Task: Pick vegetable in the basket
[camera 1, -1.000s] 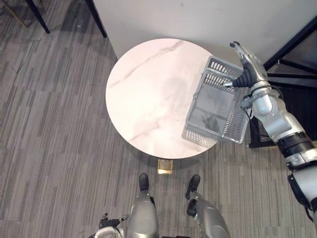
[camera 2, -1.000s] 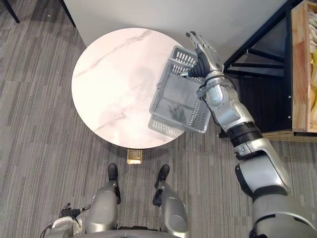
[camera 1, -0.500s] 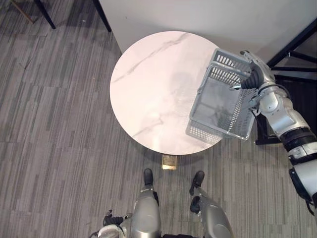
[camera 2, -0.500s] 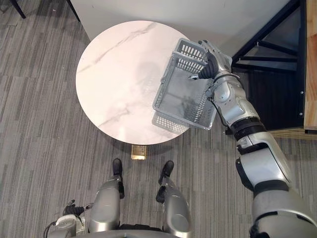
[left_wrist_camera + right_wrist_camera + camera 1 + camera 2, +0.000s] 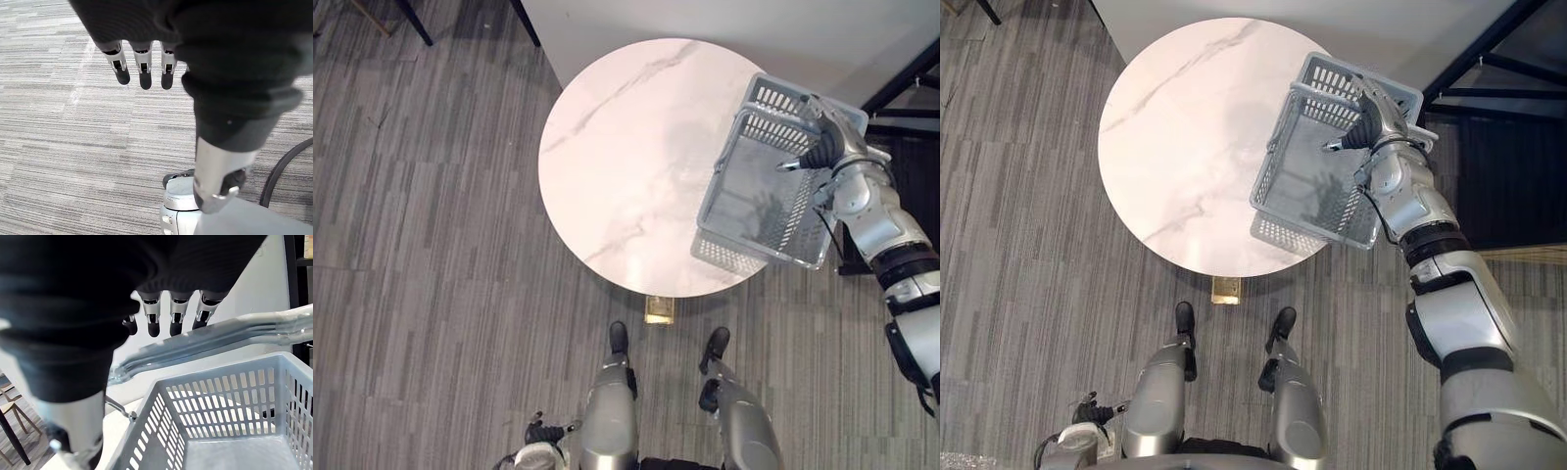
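Observation:
A grey slatted plastic basket (image 5: 722, 252) rests on the right edge of the round white marble table (image 5: 626, 147), its shadow on the tabletop beneath it. Nothing lies inside it. My right hand (image 5: 826, 140) is at the basket's far right rim, its fingers (image 5: 176, 316) straight by the grey handle (image 5: 220, 338). The same hand (image 5: 1377, 116) does not hold the basket (image 5: 1312, 211). My left hand (image 5: 142, 63) hangs low by my side above the carpet, its fingers straight and holding nothing.
A black metal shelf frame (image 5: 1489, 59) stands right of the table, close behind my right arm. A white wall (image 5: 754, 29) runs along the table's far side. Dark furniture legs (image 5: 524, 20) stand at the far left on grey striped carpet.
My right hand came down, its fingers still straight, and the basket stayed on the table. The whole picture has shifted, so the camera moved.

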Controlling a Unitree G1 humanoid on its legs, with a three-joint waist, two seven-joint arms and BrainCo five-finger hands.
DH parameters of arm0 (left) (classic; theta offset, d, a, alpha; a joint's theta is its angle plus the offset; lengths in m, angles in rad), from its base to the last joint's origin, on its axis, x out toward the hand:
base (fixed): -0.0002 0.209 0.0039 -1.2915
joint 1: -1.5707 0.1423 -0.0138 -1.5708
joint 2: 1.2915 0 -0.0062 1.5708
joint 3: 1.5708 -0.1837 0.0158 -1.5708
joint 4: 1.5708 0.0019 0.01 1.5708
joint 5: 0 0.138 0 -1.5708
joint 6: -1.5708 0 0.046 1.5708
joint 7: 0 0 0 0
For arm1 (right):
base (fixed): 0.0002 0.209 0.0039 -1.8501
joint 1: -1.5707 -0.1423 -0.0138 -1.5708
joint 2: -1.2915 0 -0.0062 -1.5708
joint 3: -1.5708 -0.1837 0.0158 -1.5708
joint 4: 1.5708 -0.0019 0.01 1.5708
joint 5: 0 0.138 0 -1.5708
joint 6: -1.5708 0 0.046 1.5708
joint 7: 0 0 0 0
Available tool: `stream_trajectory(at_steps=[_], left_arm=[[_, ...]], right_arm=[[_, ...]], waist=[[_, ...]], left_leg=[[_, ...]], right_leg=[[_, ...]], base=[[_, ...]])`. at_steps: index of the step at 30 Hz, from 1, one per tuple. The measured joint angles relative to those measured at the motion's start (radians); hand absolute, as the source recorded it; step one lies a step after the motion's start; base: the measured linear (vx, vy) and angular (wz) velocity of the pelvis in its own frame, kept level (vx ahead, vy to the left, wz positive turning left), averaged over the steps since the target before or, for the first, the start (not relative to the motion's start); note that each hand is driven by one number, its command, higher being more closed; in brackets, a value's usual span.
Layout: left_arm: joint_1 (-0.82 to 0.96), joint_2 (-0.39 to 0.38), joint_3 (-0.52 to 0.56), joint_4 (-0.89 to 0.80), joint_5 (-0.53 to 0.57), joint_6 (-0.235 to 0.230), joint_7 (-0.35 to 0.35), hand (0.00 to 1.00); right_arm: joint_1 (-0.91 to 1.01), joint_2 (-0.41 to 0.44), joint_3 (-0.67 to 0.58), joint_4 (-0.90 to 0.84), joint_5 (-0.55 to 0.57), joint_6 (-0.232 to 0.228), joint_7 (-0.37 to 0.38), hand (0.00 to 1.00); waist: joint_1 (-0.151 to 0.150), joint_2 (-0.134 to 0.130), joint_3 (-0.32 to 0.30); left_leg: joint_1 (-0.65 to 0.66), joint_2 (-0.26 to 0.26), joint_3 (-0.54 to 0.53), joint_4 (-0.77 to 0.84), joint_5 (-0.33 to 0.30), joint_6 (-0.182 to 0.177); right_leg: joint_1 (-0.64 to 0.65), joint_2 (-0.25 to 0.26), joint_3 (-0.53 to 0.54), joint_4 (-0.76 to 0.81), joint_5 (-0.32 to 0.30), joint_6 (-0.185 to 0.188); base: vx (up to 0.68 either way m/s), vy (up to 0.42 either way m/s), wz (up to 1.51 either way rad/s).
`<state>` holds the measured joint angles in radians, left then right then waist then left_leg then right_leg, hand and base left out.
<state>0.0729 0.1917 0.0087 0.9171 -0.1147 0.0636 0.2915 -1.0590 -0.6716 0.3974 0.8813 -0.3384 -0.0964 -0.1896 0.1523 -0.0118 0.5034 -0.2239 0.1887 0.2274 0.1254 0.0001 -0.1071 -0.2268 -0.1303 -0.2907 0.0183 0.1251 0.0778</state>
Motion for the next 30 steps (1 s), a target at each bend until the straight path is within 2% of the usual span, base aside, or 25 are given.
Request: stream_trajectory(at_steps=[1, 2, 4, 8, 12, 20, 30], left_arm=[[0.0, 0.0, -0.004, 0.0, 0.0, 0.0, 0.001, 0.0], [0.0, -0.004, -0.005, 0.001, -0.001, 0.0, 0.006, 0.0], [0.0, -0.006, -0.006, 0.001, 0.0, -0.005, 0.008, 0.0], [-0.011, -0.018, -0.013, 0.001, 0.0, -0.014, 0.008, 0.0], [-0.011, -0.024, -0.015, 0.002, 0.0, -0.011, 0.008, 0.0], [-0.011, -0.024, -0.023, 0.003, 0.0, -0.01, 0.008, 0.0], [-0.011, -0.024, -0.041, -0.011, 0.0, -0.02, -0.004, 0.0]], right_arm=[[0.0, -0.001, 0.0, 0.003, -0.001, 0.002, 0.0, 0.0], [0.0, -0.001, 0.0, 0.005, -0.002, 0.002, 0.0, 1.0], [-0.002, -0.001, 0.0, 0.009, -0.008, 0.003, 0.0, 1.0], [-0.022, -0.026, -0.011, 0.024, -0.008, 0.002, -0.004, 1.0], [-0.038, -0.029, -0.035, 0.046, -0.009, 0.001, 0.002, 1.0], [-0.034, -0.032, -0.004, 0.126, -0.022, -0.018, 0.049, 1.0], [-0.011, -0.081, 0.002, 0.149, -0.056, -0.122, 0.111, 1.0]], waist=[[0.001, 0.001, 0.001], [0.002, 0.002, 0.001], [0.003, 0.003, 0.001], [0.01, 0.02, 0.01], [0.014, 0.02, 0.01], [0.014, 0.021, 0.01], [0.013, 0.026, 0.007]], left_leg=[[0.0, 0.0, 0.0, 0.0, 0.0, 0.0], [-0.002, 0.0, 0.0, 0.0, 0.0, 0.0], [-0.006, -0.001, 0.003, 0.0, 0.0, 0.0], [-0.01, -0.005, 0.001, 0.003, 0.001, 0.002], [-0.019, -0.01, 0.0, 0.002, 0.004, 0.006], [-0.028, -0.024, -0.009, 0.001, 0.008, 0.011], [-0.014, -0.028, 0.005, 0.0, 0.009, 0.012]], right_leg=[[0.0, 0.0, 0.0, 0.0, 0.0, 0.0], [-0.002, -0.001, 0.0, 0.0, 0.0, 0.0], [-0.01, -0.001, 0.002, 0.003, 0.0, 0.0], [-0.018, -0.007, 0.001, 0.016, -0.001, -0.001], [-0.028, -0.011, 0.0, 0.02, -0.001, -0.001], [-0.032, -0.025, -0.004, 0.022, -0.001, -0.001], [-0.031, -0.029, 0.009, 0.028, -0.001, -0.001]], base=[[0.0, 0.0, 0.0], [0.0, 0.0, 0.0], [0.0, 0.0, 0.0], [0.0, 0.0, 0.0], [0.01, 0.015, 0.02], [0.02, 0.033, 0.04], [0.01, 0.015, -0.03]])
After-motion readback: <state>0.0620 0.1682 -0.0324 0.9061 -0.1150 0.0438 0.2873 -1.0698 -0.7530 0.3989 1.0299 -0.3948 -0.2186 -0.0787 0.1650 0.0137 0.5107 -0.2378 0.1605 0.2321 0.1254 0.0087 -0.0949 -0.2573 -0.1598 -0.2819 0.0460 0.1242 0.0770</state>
